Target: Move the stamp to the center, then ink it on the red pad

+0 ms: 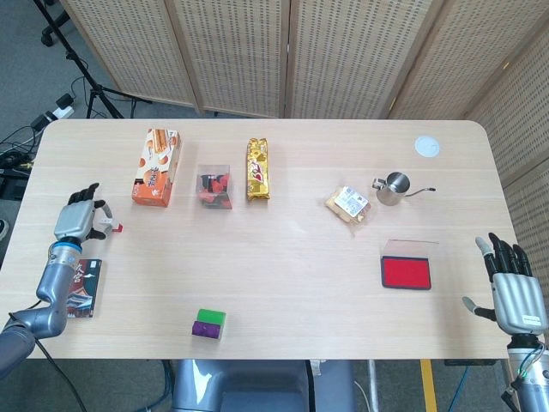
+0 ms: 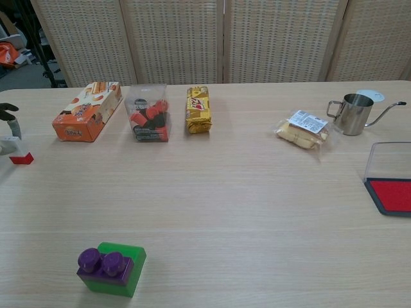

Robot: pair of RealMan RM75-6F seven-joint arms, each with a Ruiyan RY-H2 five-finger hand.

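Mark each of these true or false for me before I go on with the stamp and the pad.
1. The left hand is at the stamp. True.
2. The red ink pad has its lid closed. False: the clear lid stands open behind the pad.
3. The right hand holds the metal pitcher. False: it holds nothing, fingers apart, near the table's edge.
4. The stamp already sits at the table's center. False: it is near the left edge.
5. The orange snack box lies left of the gold packet. True.
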